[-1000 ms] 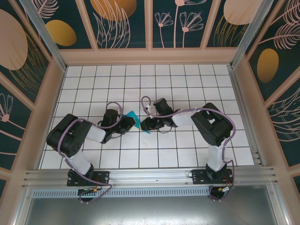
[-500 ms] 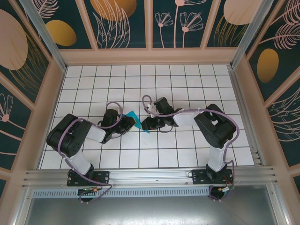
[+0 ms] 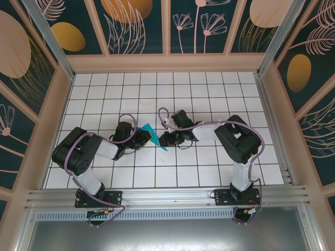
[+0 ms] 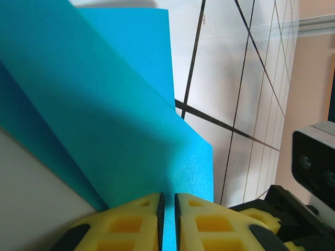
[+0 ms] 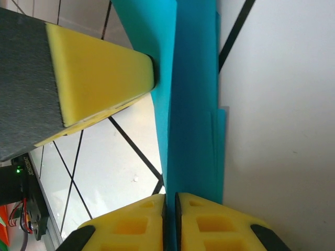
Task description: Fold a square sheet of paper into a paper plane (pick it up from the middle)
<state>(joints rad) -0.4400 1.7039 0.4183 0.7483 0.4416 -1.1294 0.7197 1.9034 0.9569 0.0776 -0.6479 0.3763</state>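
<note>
Both grippers are at the folded teal sheet, mid-table.
Left gripper [image 4: 167,201] pads stand slightly apart at one edge and right gripper [image 5: 170,201] pads stand slightly apart at the opposite edge. The square sheet of paper [image 3: 152,135] is matte, creased into overlapping layers, and sits around the table [image 3: 209,94] centre, away from every edge.

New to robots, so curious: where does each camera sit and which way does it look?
Top: above and behind the arms, looking down at the table; both arms show, left gripper and right gripper at the blue paper.
Left wrist: on the left arm, looking along its yellow fingers at the paper.
Right wrist: on the right arm, past its own fingers.
Shared: paper and tiles.
</note>
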